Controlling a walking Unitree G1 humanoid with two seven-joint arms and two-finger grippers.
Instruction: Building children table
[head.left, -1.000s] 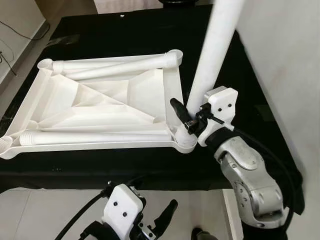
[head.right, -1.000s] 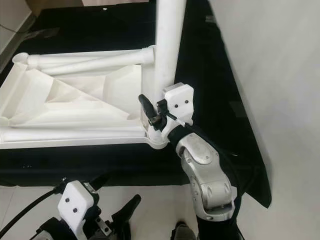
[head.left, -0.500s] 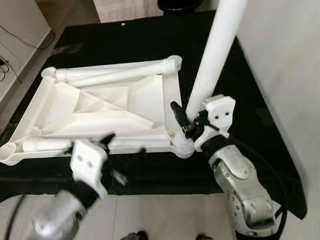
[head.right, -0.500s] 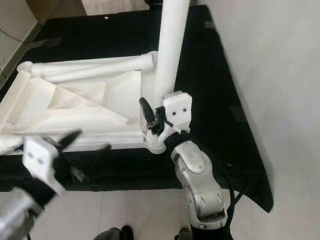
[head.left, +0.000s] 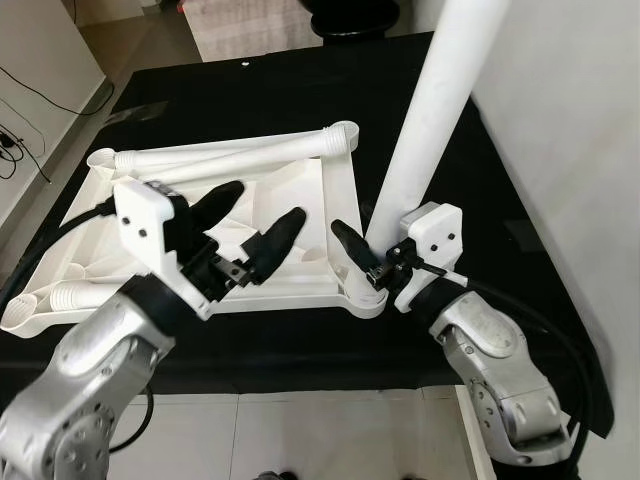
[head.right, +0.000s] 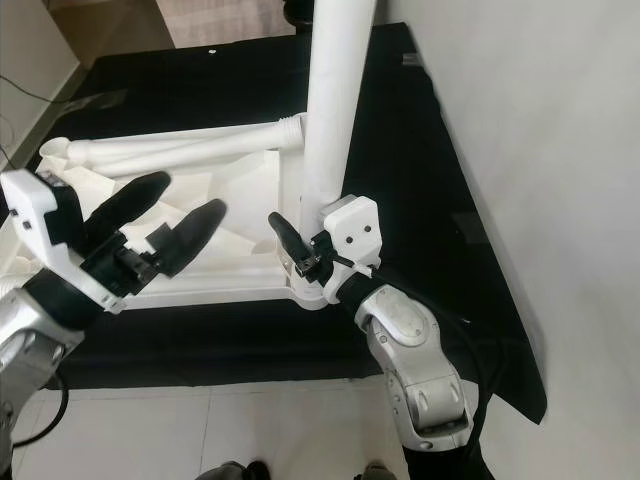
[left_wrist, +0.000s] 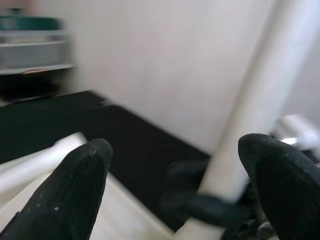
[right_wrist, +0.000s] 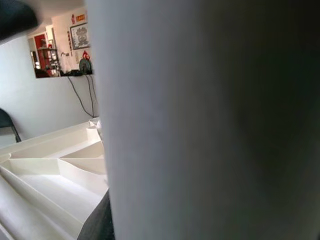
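The left pincer (head.left: 250, 225) hovers above the upturned white tabletop (head.left: 290, 185), its 2 black fingers (head.left: 215, 202) spread apart and holding nothing, pointing toward the upright leg. The tabletop lies underside up on a black cloth (head.left: 300, 90) covering a table, with 1 loose white leg (head.left: 230, 155) resting along its far edge and another (head.left: 75, 293) lying at its near left corner. At the near right corner, an upright white leg (head.left: 435, 110) stands in the corner socket (head.left: 362, 298). The right pincer (head.left: 368, 252) is clamped around the base of that leg.
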